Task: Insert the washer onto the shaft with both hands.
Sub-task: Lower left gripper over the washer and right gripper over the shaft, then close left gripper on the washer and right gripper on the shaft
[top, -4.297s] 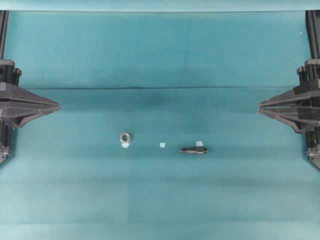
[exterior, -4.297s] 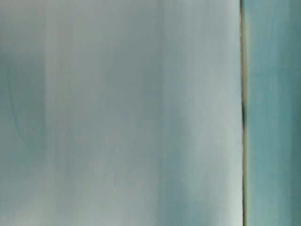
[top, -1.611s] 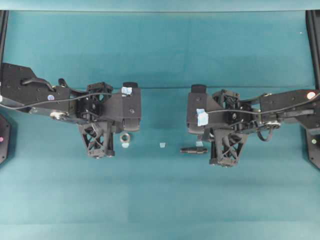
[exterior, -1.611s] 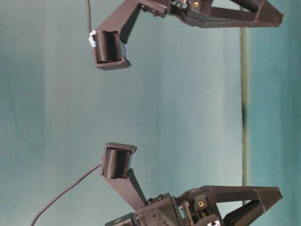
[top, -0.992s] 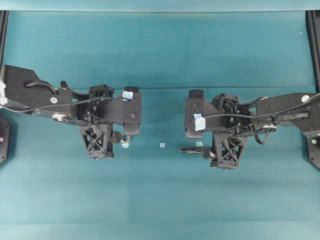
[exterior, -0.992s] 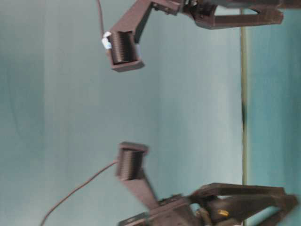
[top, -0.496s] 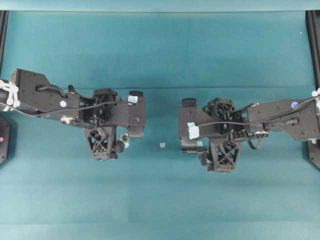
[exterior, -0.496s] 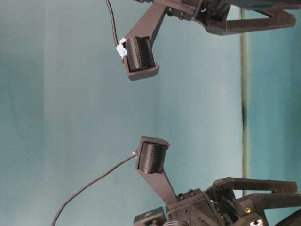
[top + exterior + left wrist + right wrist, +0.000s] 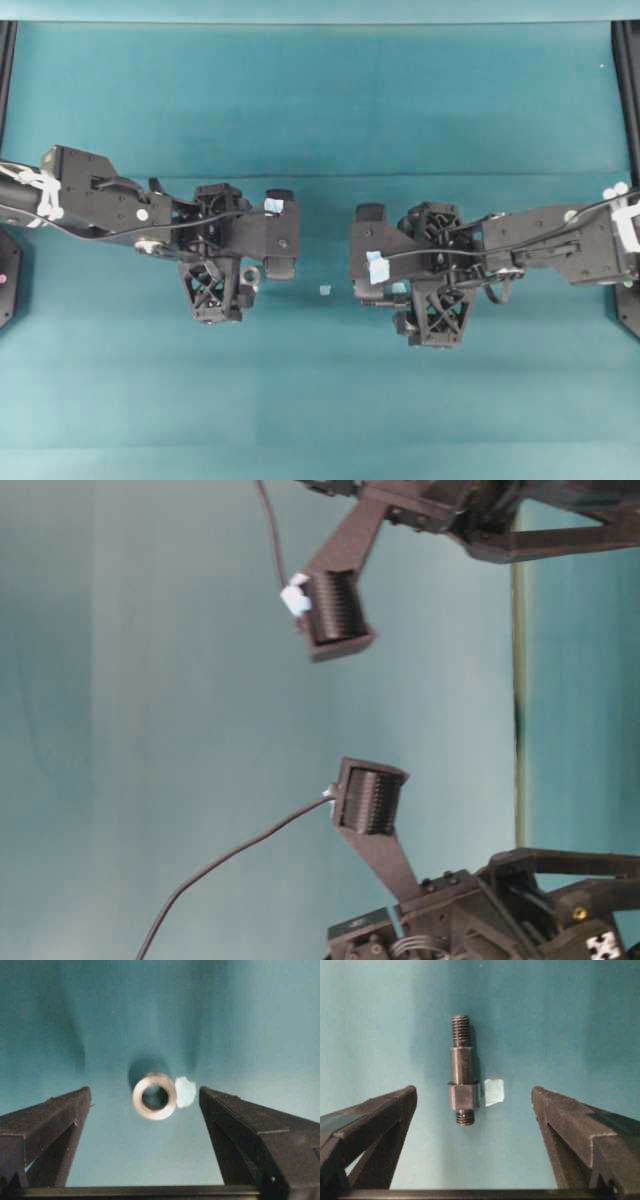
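The washer (image 9: pixel 154 1096), a pale metal ring with a dark hole, lies flat on the teal cloth. My left gripper (image 9: pixel 144 1091) hangs open above it, one black jaw on each side and neither touching. Seen from overhead, the washer (image 9: pixel 250 275) peeks out beside the left gripper (image 9: pixel 243 283). The shaft (image 9: pixel 463 1067), a dark stepped rod with threaded ends, lies on the cloth. It points away between the wide-open jaws of my right gripper (image 9: pixel 474 1090), nearer the left jaw and touching neither. From overhead most of the shaft shows beside the right gripper.
Small pale tape scraps lie beside the washer (image 9: pixel 185 1092), beside the shaft's hexagonal collar (image 9: pixel 494 1091) and midway between the arms (image 9: pixel 324 290). Black frame posts stand at the far left (image 9: pixel 6 60) and far right (image 9: pixel 628 60) edges. The table-level view shows only the arms and wrist cameras.
Both arms have shifted a little toward the middle of the table, staying over the washer and the shaft. Neither part has moved.
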